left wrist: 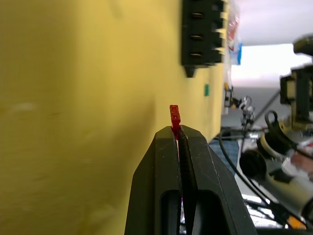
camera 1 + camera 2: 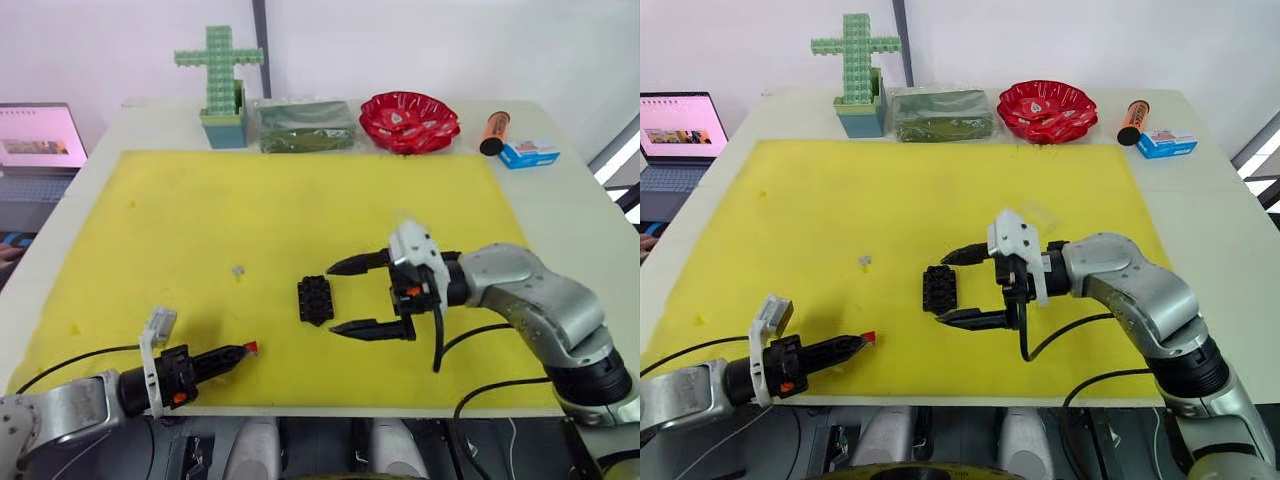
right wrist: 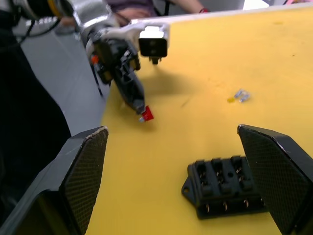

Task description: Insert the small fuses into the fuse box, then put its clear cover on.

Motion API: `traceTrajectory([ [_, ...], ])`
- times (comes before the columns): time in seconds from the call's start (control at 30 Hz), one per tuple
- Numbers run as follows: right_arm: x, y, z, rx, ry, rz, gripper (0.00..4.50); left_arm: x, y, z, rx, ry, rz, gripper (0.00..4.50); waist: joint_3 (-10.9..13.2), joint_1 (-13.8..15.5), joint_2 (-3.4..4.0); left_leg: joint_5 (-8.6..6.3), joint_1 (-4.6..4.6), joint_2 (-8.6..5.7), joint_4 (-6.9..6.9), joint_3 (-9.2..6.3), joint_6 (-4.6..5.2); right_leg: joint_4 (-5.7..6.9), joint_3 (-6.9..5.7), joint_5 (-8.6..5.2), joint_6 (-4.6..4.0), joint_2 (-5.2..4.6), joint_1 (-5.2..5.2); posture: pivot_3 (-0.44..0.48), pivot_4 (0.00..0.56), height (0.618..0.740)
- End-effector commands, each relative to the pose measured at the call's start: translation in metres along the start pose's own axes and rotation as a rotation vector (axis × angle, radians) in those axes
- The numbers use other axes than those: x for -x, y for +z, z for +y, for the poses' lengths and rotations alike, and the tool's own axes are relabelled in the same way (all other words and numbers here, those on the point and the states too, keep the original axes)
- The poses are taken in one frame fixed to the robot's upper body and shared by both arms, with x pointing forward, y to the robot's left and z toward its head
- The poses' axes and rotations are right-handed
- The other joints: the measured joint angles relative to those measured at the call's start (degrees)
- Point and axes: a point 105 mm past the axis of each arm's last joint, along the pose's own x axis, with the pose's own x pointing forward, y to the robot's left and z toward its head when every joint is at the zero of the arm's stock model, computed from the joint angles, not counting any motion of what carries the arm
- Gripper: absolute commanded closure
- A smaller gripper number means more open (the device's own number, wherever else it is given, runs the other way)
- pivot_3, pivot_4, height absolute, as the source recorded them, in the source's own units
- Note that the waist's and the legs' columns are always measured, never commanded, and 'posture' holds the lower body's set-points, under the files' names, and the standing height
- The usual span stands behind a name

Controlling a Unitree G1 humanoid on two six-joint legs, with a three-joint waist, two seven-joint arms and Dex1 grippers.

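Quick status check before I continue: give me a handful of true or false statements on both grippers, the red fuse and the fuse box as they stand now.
1. The left gripper is shut on the red fuse. True.
2. The right gripper is clamped on the fuse box. False: its fingers are open, with the box near their tips, untouched.
3. The fuse box lies on the yellow mat. True.
4. The red fuse already sits in a slot of the box. False: it is held apart from the box.
5. A small grey fuse lies loose on the mat. True.
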Motion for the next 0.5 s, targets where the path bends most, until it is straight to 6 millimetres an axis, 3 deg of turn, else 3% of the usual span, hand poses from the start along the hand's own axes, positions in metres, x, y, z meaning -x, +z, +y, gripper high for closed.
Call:
traceTrajectory([
  [0.03,0.009,0.019,0.002,-0.083,0.021,-0.037,0.0,-0.008,0.019,-0.049,-0.433,-0.136,0.025,4.46,0.0,0.4,0.01,0.0,-0.09,-0.01,0.03,-0.01,-0.04,-0.02,-0.02,0.04,-0.07,0.0,-0.07,0.0,0.15,0.74],
  [0.2,0.009,0.013,0.004,-0.021,0.034,0.055,0.0,-0.024,0.025,-0.061,-0.983,-0.202,0.078,4.46,-0.1,0.6,0.13,-0.06,-0.19,-0.02,-0.15,0.46,0.15,-0.51,0.02,0.14,-0.11,0.15,-0.06,0.0,0.15,0.74],
  [0.23,0.008,0.014,0.003,-0.017,0.031,0.041,0.19,-0.028,0.025,-0.061,-1.06,-0.214,0.081,4.49,-0.1,0.6,0.13,-0.08,-0.35,0.05,-0.14,0.49,0.15,-0.52,0.05,0.14,-0.1,0.25,0.01,0.0,0.15,0.74],
  [0.37,0.002,0.016,0.001,0.069,0.01,0.045,1.26,-0.04,0.037,-0.061,-1.216,-0.23,0.007,4.5,-0.1,1.1,0.12,-0.04,-0.76,0.24,-0.14,0.42,0.1,-0.5,0.03,0.27,0.11,0.56,-0.33,0.0,0.15,0.74],
  [0.47,-0.001,0.013,0.002,0.138,0.011,0.055,1.26,-0.047,0.046,-0.058,-1.314,-0.224,-0.033,4.5,-0.1,1.2,0.12,-0.04,-0.76,0.26,-0.08,0.41,0.11,-0.51,0.03,0.27,0.13,0.58,-0.27,0.0,0.15,0.74],
  [0.5,-0.002,0.012,0.002,0.154,0.008,0.056,1.65,-0.048,0.05,-0.058,-1.324,-0.222,-0.048,4.5,-0.1,1.1,0.11,-0.04,-0.77,0.26,-0.03,0.41,0.11,-0.51,0.03,0.27,0.14,0.57,-0.26,0.0,0.15,0.74],
])
